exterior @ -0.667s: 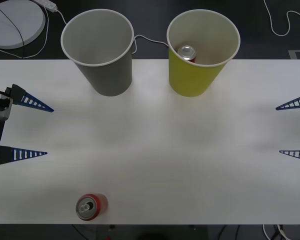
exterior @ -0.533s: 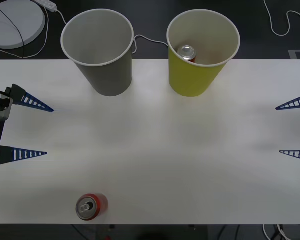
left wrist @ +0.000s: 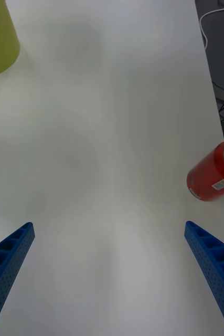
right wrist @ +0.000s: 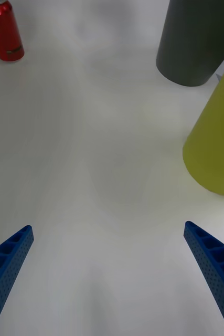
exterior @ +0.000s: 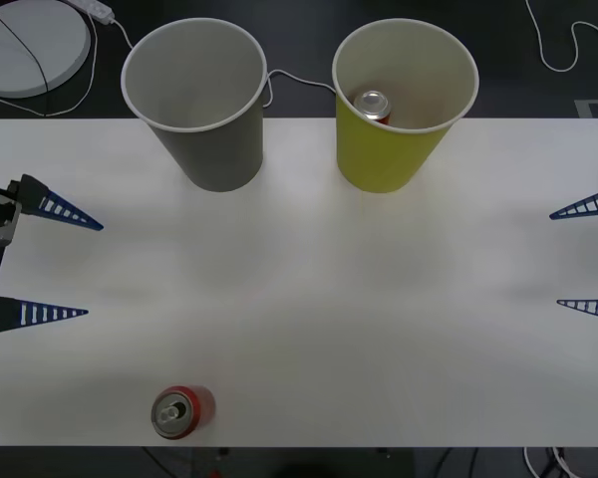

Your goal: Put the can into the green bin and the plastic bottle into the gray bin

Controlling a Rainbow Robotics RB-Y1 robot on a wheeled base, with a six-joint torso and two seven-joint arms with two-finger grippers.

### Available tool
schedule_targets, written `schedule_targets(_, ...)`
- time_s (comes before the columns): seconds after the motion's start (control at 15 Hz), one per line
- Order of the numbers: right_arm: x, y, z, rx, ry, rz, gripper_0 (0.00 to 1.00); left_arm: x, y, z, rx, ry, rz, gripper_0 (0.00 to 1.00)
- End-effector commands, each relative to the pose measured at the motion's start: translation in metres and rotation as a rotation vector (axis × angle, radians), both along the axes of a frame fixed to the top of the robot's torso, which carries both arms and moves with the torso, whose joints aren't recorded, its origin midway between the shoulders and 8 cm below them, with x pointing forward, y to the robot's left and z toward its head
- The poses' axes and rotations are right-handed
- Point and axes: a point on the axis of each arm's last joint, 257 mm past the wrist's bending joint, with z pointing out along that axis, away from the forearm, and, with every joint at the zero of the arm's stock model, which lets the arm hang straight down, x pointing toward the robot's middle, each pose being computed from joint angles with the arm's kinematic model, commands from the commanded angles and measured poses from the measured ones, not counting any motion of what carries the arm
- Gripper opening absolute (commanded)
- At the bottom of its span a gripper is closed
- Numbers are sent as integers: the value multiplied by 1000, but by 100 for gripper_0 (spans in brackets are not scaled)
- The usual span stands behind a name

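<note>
Front view: a red can (exterior: 182,411) stands upright at the tabletop's (exterior: 309,299) near edge, nearer the left tool (exterior: 65,264), spread wide and empty; the right tool (exterior: 586,257) is likewise. Another can (exterior: 372,105) sits inside the green bin (exterior: 404,105), beside the gray bin (exterior: 194,100).

Right wrist view: can label unreadable.

Left wrist view: the same.

The bench (exterior: 309,289) looks smooth, matt white; the can (exterior: 182,411) is glossy red metal with a bright silver top; the green bin (exterior: 391,149) and gray bin (exterior: 214,149) look matt, paper-like; the hands' ribbed blue fingers (exterior: 65,210) look plastic.
</note>
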Motion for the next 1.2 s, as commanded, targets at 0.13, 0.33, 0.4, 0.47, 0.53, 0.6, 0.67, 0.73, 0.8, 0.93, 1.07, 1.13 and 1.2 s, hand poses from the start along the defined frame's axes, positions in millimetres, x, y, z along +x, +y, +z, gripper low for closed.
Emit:
schedule_targets(0.13, 0, 0, 0, 0, 0, 0, 100, 0, 12, -10, -32, -12, -43, 100)
schedule_targets(0.33, 0, 0, 0, 0, 0, 0, 100, -6, 18, -26, -79, -9, -93, 100)
schedule_targets(0.4, 0, 0, 0, 0, 0, 0, 100, -10, 22, -31, -92, -4, -111, 100)
schedule_targets(0.47, 0, 0, 0, 0, 0, 0, 100, -13, 25, -36, -101, -7, -131, 100)
schedule_targets(0.53, 0, 0, 0, 0, 0, 0, 100, -15, 29, -41, -104, -10, -143, 100)
schedule_targets(0.6, 0, 0, 0, 0, 0, 0, 100, -16, 34, -47, -104, -15, -152, 100)
schedule_targets(0.67, 0, 0, 0, 0, 0, 0, 100, -18, 36, -51, -116, -17, -161, 100)
schedule_targets(0.73, 0, 0, 0, 0, 0, 0, 100, -21, 39, -57, -126, -19, -171, 100)
schedule_targets(0.8, 0, 0, 0, 0, 0, 0, 100, -24, 43, -63, -137, -20, -179, 100)
schedule_targets(0.93, 0, 0, 0, 0, 0, 0, 100, -30, 45, -74, -159, -21, -198, 100)
schedule_targets(1.07, 0, 0, 0, 0, 0, 0, 100, -39, 46, -85, -185, -18, -219, 100)
schedule_targets(1.13, 0, 0, 0, 0, 0, 0, 100, -45, 46, -90, -204, -9, -225, 100)
schedule_targets(1.2, 0, 0, 0, 0, 0, 0, 100, -50, 46, -94, -222, -2, -231, 100)
